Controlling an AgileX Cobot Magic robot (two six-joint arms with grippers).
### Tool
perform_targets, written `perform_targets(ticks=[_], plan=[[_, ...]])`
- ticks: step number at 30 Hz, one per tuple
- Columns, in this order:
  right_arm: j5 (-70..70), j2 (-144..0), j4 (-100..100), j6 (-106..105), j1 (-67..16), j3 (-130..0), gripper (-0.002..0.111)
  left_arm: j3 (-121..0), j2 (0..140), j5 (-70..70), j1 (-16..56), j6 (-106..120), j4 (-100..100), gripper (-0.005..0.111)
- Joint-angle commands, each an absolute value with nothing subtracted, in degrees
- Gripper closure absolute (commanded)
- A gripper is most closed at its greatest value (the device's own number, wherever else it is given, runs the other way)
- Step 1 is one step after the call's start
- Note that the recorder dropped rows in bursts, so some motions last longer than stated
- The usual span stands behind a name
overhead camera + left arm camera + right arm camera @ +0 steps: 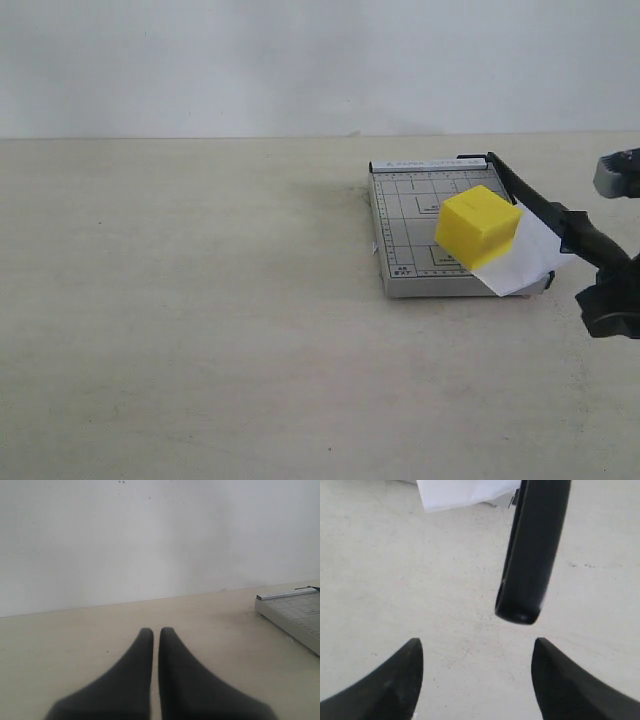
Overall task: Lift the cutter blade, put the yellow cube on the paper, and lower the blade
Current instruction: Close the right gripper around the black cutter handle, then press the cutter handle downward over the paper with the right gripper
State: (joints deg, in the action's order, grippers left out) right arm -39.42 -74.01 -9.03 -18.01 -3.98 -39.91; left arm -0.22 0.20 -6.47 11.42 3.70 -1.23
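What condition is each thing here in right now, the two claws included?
cutter blade: low across the paper, not gripped; whether fully down, cannot tell.
yellow cube: resting on the paper.
paper: lying askew, overhanging the cutter board corner.
left gripper: shut, empty.
right gripper: open, empty, by the blade's handle.

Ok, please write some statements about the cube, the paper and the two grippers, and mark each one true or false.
1. The cube sits on the paper. True.
2. The left gripper holds the cube. False: it is shut on nothing, apart from the board.
3. The right gripper is open. True; the handle ends ahead of its fingers, not between them.
4. The paper lies fully inside the board. False: one corner sticks out past the board's edge.
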Motion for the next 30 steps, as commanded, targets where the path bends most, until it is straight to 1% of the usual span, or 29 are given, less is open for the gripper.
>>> perform_targets(ticks=[1,5,15,24,26,29,30], plan=[[-39.2,-70.1,-8.9,-18.5,-4.0,-40.1,0.048,0.0,0.0,-6.5,11.4,3.9,-1.7,0.102],[-38.7,-68.5,-8.7,-18.5,-4.0,-40.8,0.048,0.0,0.0,-6.5,11.4,3.9,-1.7,0.102],[-39.3,-68.4,-8.7,-18.4,-4.0,-50.5,0.048,0.0,0.0,-6.5,11.4,3.9,-1.7,0.102],[-38.8,-68.7,-7.5,-18.2,-4.0,-51.4,0.048,0.0,0.0,-6.5,11.4,3.9,-1.7,0.102],[-38.8,-68.7,-6.7,-18.2,-4.0,-51.4,0.053,0.0,0.0,-6.5,11.4,3.9,-1.7,0.102],[-38.8,-68.7,-6.6,-18.2,-4.0,-51.4,0.067,0.0,0.0,-6.5,11.4,3.9,-1.7,0.102],[-38.8,-68.7,-6.7,-18.1,-4.0,-51.4,0.069,0.0,0.0,-6.5,11.4,3.9,-1.7,0.102]])
